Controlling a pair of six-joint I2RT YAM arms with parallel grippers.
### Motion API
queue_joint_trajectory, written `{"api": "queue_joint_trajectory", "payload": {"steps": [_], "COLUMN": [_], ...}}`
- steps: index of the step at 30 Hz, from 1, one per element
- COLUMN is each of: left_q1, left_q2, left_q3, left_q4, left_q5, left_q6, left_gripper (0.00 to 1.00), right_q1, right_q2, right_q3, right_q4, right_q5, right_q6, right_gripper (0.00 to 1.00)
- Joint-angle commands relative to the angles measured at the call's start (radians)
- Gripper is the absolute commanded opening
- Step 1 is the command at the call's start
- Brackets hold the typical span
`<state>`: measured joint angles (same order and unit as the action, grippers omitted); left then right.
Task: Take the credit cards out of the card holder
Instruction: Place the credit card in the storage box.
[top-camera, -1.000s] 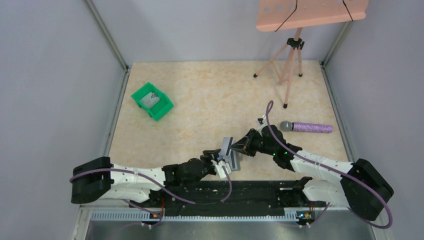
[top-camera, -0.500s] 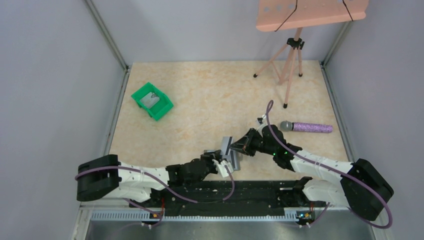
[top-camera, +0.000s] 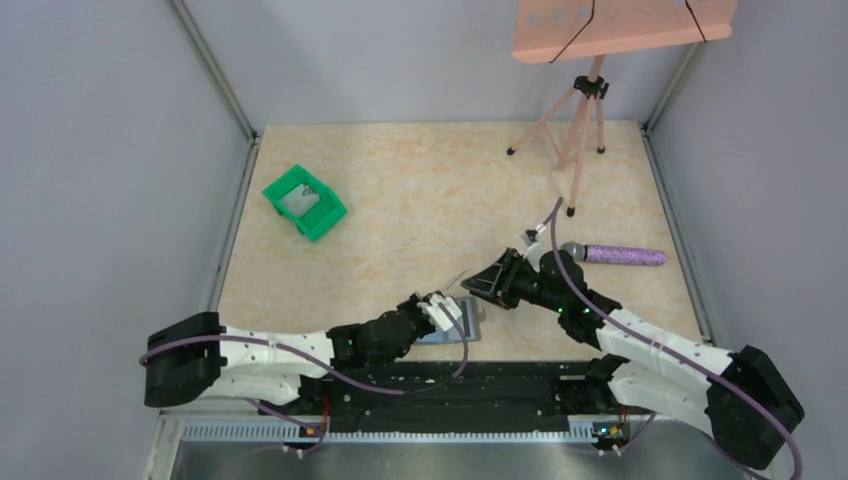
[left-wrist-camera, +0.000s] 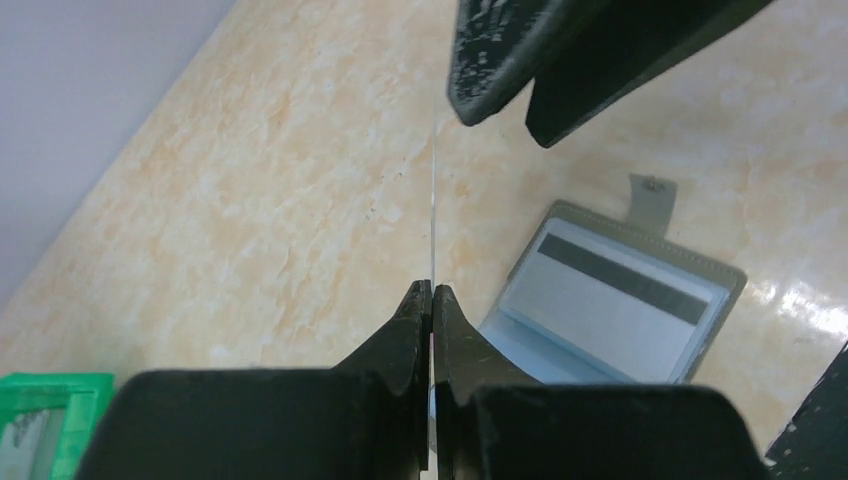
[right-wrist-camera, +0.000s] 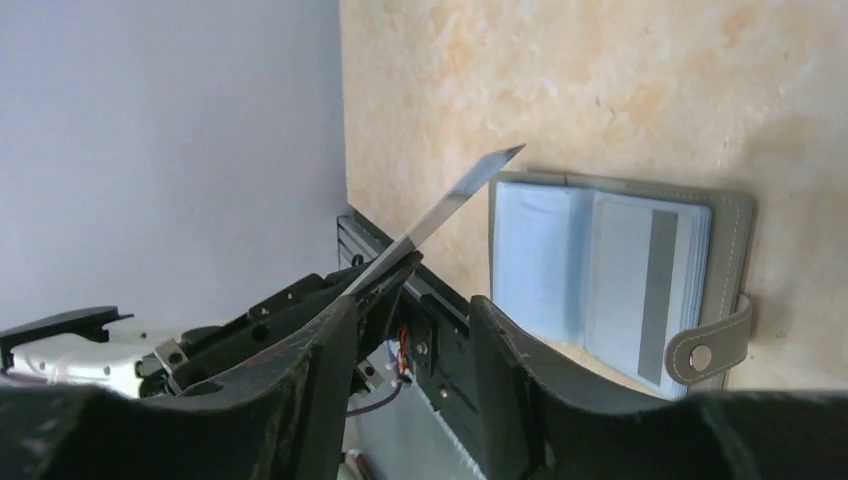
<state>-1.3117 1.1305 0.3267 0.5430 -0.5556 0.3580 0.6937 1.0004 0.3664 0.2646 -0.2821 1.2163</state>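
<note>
The grey card holder (top-camera: 468, 328) lies open and flat on the table near the front edge. Its blue-grey inside shows a dark-striped card (right-wrist-camera: 640, 270) in a sleeve. My left gripper (top-camera: 441, 302) is shut on a thin credit card (right-wrist-camera: 450, 205). That card sticks up out of its jaws and is edge-on in the left wrist view (left-wrist-camera: 434, 190). It hangs above the table, just behind the holder (left-wrist-camera: 620, 300). My right gripper (right-wrist-camera: 412, 305) is open and holds nothing. It hovers up and to the right of the card (top-camera: 486, 282).
A green bin (top-camera: 304, 201) with a flat grey item inside stands at the back left. A purple microphone (top-camera: 612, 255) lies on the right, close behind my right arm. A pink tripod (top-camera: 578, 120) stands at the back right.
The right gripper has opened and let go of the card. The left gripper has shut on that card.
</note>
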Motion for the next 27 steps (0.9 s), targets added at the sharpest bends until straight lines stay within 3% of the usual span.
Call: {"api": "queue_joint_trajectory", "payload": {"steps": [1, 5, 11, 13, 19, 22, 25, 27], "left_q1": [0.038, 0.118, 0.194, 0.246, 0.479, 0.62, 0.789, 0.897], "left_q2": [-0.053, -0.085, -0.135, -0.145, -0.184, -0.208, -0.196, -0.161], "left_q3": [0.116, 0.176, 0.252, 0.285, 0.348, 0.354, 0.37, 0.398], "left_q4": [-0.169, -0.294, -0.418, -0.477, -0.661, -0.702, -0.716, -0.741], "left_q5": [-0.011, 0.113, 0.293, 0.336, 0.378, 0.4, 0.509, 0.544], "left_q6": [-0.258, -0.442, -0.513, -0.599, -0.865, -0.946, -0.986, -0.993], "left_gripper": [0.0, 0.0, 0.0, 0.0, 0.0, 0.0, 0.0, 0.0], "right_q1": [-0.013, -0.013, -0.013, -0.013, -0.012, -0.013, -0.013, -0.013], "right_q2": [-0.144, -0.259, -0.384, -0.412, -0.482, -0.488, -0.476, -0.466], "right_q3": [0.026, 0.024, 0.018, 0.05, 0.031, -0.012, -0.049, -0.072], "right_q4": [-0.097, -0.174, -0.201, -0.257, -0.237, -0.213, -0.196, -0.184], "right_q5": [0.062, 0.136, 0.158, 0.192, 0.192, 0.192, 0.193, 0.192], "right_q6": [-0.126, -0.205, -0.459, -0.52, -0.514, -0.469, -0.436, -0.417], "right_gripper": [0.48, 0.49, 0.49, 0.49, 0.49, 0.49, 0.49, 0.54]}}
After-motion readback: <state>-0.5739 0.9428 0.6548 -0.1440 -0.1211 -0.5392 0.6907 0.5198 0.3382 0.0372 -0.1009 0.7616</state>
